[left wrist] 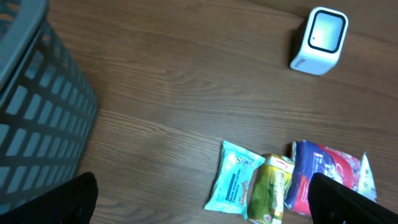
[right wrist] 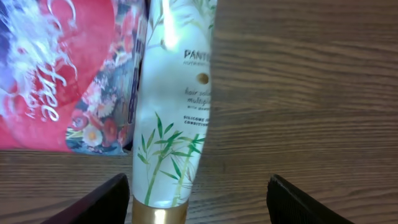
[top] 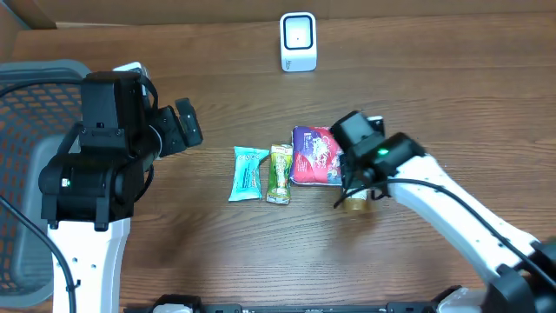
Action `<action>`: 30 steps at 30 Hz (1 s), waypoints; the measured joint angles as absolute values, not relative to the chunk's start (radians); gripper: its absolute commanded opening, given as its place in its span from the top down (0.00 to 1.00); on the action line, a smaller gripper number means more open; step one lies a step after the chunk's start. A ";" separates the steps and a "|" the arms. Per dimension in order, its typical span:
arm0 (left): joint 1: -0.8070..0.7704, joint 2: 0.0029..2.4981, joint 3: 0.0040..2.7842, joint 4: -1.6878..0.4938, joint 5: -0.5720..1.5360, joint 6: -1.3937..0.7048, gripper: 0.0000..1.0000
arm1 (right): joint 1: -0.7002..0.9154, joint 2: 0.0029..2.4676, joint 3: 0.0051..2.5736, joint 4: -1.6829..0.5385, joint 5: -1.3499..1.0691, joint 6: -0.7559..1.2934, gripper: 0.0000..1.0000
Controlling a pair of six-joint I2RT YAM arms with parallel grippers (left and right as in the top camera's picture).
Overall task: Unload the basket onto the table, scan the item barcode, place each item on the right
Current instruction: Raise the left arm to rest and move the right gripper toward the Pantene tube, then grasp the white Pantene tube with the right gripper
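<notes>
1. The right gripper (right wrist: 199, 190) is hovering over the tube (right wrist: 171, 124) with its jaws released, one on each side and not touching it. The tube is lying flat just beside the red pouch (right wrist: 68, 74).
2. The jaws should be moving left off the tube to the red pouch next; the barcode is perhaps underneath.
3. The left gripper (left wrist: 205, 202) is hanging released and empty.
4. I am counting one tube, one red pouch, one blue packet (top: 248, 173), one green packet (top: 279, 173), one scanner (top: 298, 41) and one basket (left wrist: 37, 112).

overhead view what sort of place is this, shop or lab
Probably a mock checkout on a test bench: a small white scanner stands on the wooden table, a blue packet and a red pouch lie in a row of goods, and a grey mesh basket sits alongside.
</notes>
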State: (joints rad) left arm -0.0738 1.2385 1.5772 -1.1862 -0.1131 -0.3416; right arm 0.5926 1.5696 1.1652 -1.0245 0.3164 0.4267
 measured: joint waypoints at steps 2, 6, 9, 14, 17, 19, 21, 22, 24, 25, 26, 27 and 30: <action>-0.074 1.241 1.577 -1.186 -0.119 -0.346 0.01 | 0.632 1.605 1.165 -1.024 0.347 0.450 0.28; -0.074 1.253 1.577 -1.186 -0.128 -0.351 0.00 | 0.694 1.646 1.165 -1.021 0.408 0.488 0.28; -0.074 1.261 1.577 -1.186 -0.130 -0.360 0.00 | 0.709 1.666 1.165 -1.021 0.427 0.502 0.27; -0.074 1.270 1.577 -1.186 -0.133 -0.364 0.01 | 0.729 1.699 1.165 -1.003 0.434 0.506 0.24; -0.074 1.274 1.577 -1.186 -0.133 -0.364 0.00 | 0.760 1.729 1.165 -0.981 0.424 0.500 0.24; -0.074 1.279 1.577 -1.186 -0.133 -0.364 0.00 | 0.781 1.750 1.165 -0.979 0.424 0.497 0.24; -0.074 1.283 1.577 -1.186 -0.133 -0.364 0.01 | 0.796 1.772 1.165 -0.980 0.427 0.500 0.25; -0.074 1.283 1.577 -1.186 -0.133 -0.364 0.00 | 0.799 1.782 1.165 -0.980 0.429 0.503 0.25; -0.074 1.283 1.577 -1.186 -0.133 -0.364 0.01 | 0.799 1.805 1.165 -0.984 0.446 0.519 0.25; -0.074 1.283 1.577 -1.186 -0.133 -0.364 0.00 | 0.799 1.810 1.165 -0.989 0.458 0.530 0.25; -0.074 1.283 1.577 -1.187 -0.133 -0.364 0.00 | 0.798 1.812 1.165 -0.996 0.471 0.542 0.25; -0.074 1.284 1.577 -1.186 -0.133 -0.364 0.01 | 0.797 1.812 1.165 -1.001 0.486 0.554 0.25; -0.074 1.284 1.577 -1.186 -0.133 -0.364 0.00 | 0.794 1.812 1.166 -1.010 0.526 0.585 0.24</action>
